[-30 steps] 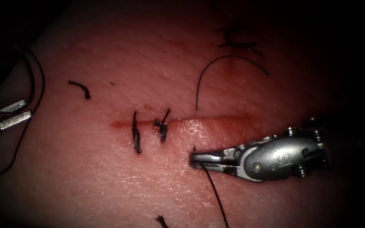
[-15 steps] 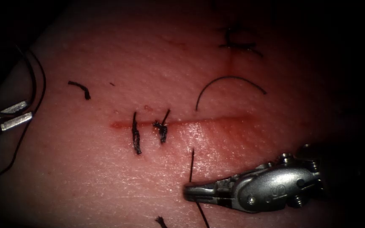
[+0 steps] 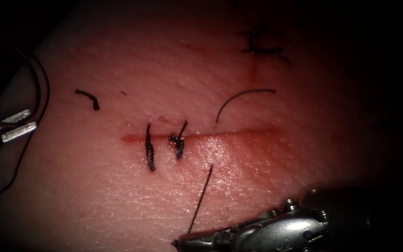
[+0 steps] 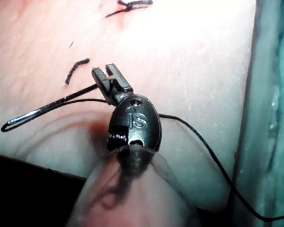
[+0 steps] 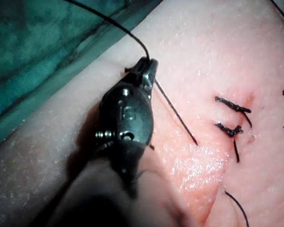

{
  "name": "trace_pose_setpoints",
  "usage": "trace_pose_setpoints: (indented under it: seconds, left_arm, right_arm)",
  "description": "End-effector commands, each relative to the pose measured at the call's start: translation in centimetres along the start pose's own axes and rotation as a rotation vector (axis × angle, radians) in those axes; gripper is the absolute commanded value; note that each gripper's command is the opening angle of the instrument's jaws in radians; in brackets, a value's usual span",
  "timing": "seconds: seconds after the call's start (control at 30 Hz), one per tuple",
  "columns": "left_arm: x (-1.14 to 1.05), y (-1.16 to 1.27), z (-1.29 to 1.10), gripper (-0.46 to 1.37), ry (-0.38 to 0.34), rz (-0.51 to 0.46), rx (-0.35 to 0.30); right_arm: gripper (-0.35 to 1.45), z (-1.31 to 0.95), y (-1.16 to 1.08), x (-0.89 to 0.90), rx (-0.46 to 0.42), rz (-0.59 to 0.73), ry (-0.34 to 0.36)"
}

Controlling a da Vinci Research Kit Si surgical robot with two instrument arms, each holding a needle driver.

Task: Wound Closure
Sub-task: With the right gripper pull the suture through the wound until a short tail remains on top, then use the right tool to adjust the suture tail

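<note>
The tissue [image 3: 117,60] has a horizontal cut [image 3: 239,134] with two dark stitches [image 3: 150,151] at its left end. My right tool [image 3: 185,242] is low in the endoscope view, below the cut, jaws shut on the thread [image 3: 201,198]. The taut thread climbs from the jaws to a hole just below the cut. It comes out above the cut as a loose arc [image 3: 243,94]. My left tool [image 3: 24,123] sits at the far left edge of the tissue. In the left wrist view it [image 4: 110,75] holds the curved needle [image 4: 42,109] near one end, out of the tissue.
A short cut end of thread [image 3: 88,97] lies on the tissue upper left of the stitches. Another dark stitch mark [image 3: 262,46] sits far above the cut. Red fluid tints the skin around the cut. Green cloth [image 5: 33,52] borders the tissue.
My right tool has moved down and leftward with the thread, drawing it through the tissue. The loose arc above the cut has grown shorter. The left tool has stayed put.
</note>
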Motion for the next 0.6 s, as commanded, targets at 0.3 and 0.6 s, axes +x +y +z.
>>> trace_pose_setpoints:
  seconds: [0.3, 0.6]
  left_arm:
    - [0.01, -0.01, 0.0, -0.35, 0.0, -0.002, -0.007]
    - [-0.01, 0.02, -0.02, -0.35, 0.001, 0.001, -0.006]
  right_arm:
    - [1.23, -0.23, 0.02, -0.01, -0.051, 0.136, -0.073]
    - [1.24, -1.17, 0.04, -0.05, -0.152, 0.249, -0.176]
